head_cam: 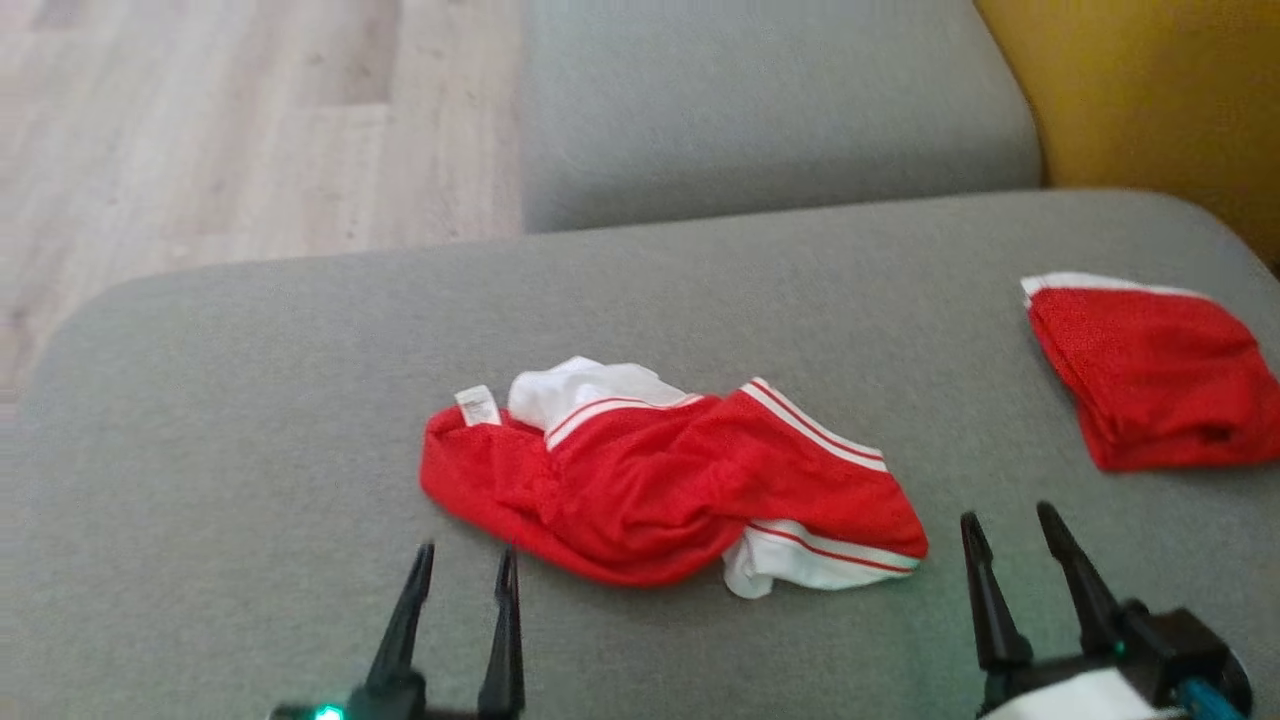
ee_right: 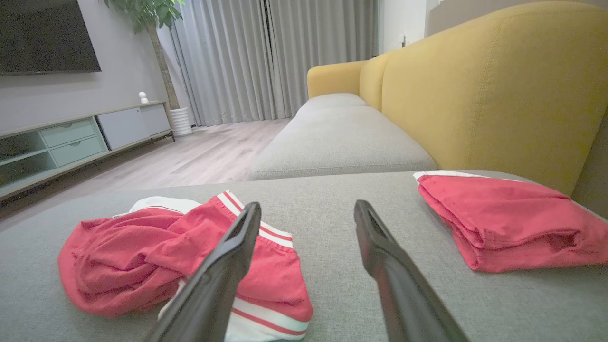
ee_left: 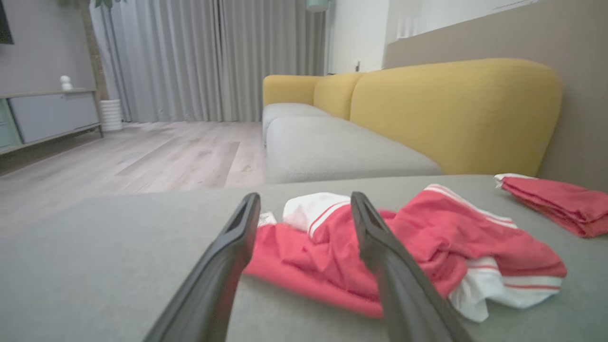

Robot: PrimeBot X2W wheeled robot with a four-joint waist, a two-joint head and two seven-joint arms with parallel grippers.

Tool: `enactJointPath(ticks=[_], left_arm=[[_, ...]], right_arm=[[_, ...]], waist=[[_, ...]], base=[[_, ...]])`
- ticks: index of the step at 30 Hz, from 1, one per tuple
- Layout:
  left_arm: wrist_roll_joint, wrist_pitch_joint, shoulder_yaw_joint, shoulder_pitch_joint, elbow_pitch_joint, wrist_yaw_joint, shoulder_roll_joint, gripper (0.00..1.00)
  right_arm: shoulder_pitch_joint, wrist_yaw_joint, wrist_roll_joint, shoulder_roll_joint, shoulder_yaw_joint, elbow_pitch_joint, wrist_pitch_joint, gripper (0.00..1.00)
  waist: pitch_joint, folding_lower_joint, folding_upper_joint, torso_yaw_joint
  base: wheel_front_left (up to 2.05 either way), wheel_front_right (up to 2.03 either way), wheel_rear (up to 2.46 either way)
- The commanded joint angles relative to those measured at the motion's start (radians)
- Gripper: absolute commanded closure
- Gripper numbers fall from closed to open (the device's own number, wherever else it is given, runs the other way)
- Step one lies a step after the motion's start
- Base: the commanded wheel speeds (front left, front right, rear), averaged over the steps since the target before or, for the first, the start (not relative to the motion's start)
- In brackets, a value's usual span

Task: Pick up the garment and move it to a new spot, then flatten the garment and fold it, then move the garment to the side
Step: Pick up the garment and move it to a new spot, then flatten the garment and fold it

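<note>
The garment (head_cam: 660,490) is lying crumpled on the cushion (head_cam: 200,400). The left gripper (head_cam: 468,552) and right gripper (head_cam: 1005,513) are hovering near it, both spread apart, holding nothing.

Living room with a grey-seated, yellow-backed sofa (ee_right: 475,95).
Grey curtains (ee_right: 228,61) hung beyond the pale wood floor (ee_right: 209,152); a low cabinet (ee_right: 71,137) stood beneath a dark television (ee_right: 42,33).

Left gripper (ee_left: 305,197) fingers spread apart, nothing between them. Garment (ee_left: 427,237) is crumpled, red with white striped trim, and lies on the grey cushion (ee_left: 95,266) just past the tips, spilling toward 4 o'clock. Folded red piece (ee_left: 560,204) at 3 o'clock, apart from it. Yellow sofa back (ee_left: 451,114) at 2 o'clock. Wood floor (ee_left: 142,156) at 10 o'clock, with grey curtains (ee_left: 190,57) at 11.
</note>
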Motion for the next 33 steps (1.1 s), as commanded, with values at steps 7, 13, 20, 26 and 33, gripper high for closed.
enactJointPath(ticks=[7,13,20,26,33], left_arm=[[0.049,-0.009,0.083,0.023,-0.052,-0.013,-0.012,0.00],[0.066,-0.009,0.123,0.032,-0.059,-0.034,-0.027,0.00],[0.081,-0.009,0.141,0.040,-0.057,-0.050,-0.040,0.00],[0.089,-0.009,0.143,0.043,-0.053,-0.057,-0.046,0.00],[0.096,-0.009,0.147,0.046,-0.047,-0.059,-0.049,0.00]], right_arm=[[0.018,-0.001,-0.018,0.008,0.011,-0.036,-0.004,0.00],[0.025,-0.001,-0.022,0.013,0.011,-0.038,-0.004,0.00],[0.020,-0.001,-0.024,0.016,0.011,-0.035,-0.004,0.00],[0.018,-0.001,-0.025,0.017,0.011,-0.033,-0.004,0.00],[0.019,-0.001,-0.013,0.019,0.004,-0.028,-0.004,0.00]], waist=[[-0.037,0.0004,0.0000,0.041],[-0.037,0.0004,0.0000,0.038],[-0.034,0.0004,0.0000,0.037],[-0.036,0.0004,0.0000,0.041],[-0.042,0.0004,0.0000,0.046]], base=[[0.00,0.00,0.00],[0.00,0.00,0.00],[0.00,0.00,0.00],[0.00,0.00,0.00],[0.00,0.00,0.00]])
